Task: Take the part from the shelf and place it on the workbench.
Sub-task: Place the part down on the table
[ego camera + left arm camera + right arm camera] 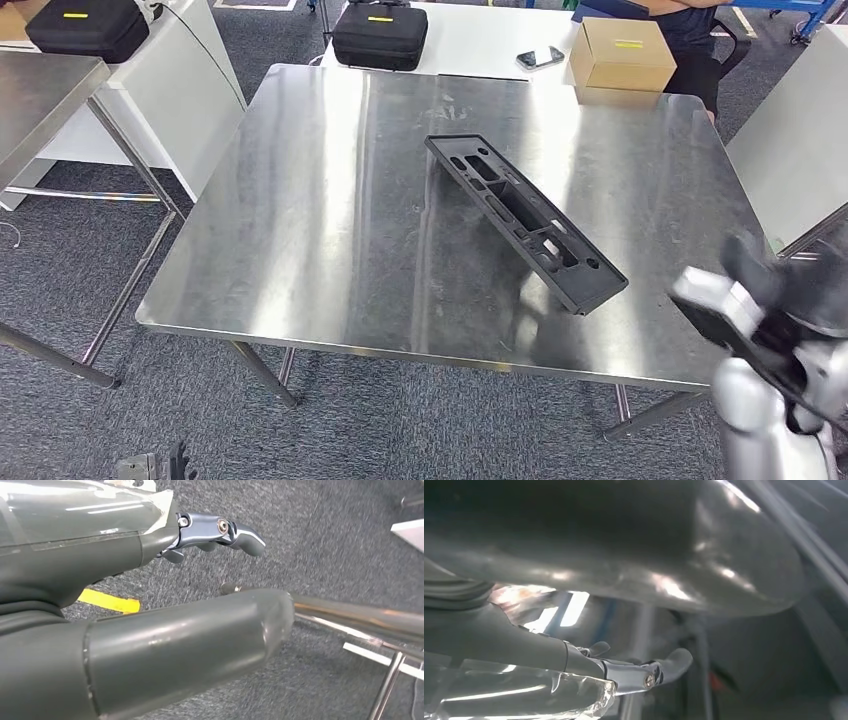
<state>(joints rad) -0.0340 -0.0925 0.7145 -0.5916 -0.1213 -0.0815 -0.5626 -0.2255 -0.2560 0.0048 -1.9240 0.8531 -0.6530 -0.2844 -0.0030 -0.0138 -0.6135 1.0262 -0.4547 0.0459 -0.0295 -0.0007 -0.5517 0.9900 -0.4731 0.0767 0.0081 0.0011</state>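
I read the black slotted part lying flat on the steel worktop, placement apparently complete, with right hand and left hand fingers released, holding nothing.

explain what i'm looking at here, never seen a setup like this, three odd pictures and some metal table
This is a humanoid robot with two silver arms ending in many-fingered hands. The wide picture comes from its head, looking down on a steel workbench. A long black plastic part lies on it, nothing touching it. Behind are two black cases, a cardboard box and a phone. The right hand hangs at the bench's edge, blurred. The other two pictures come from cameras at each wrist: the left hand hangs over grey carpet holding nothing, fingers apart; the right wrist picture shows that hand open and empty too.
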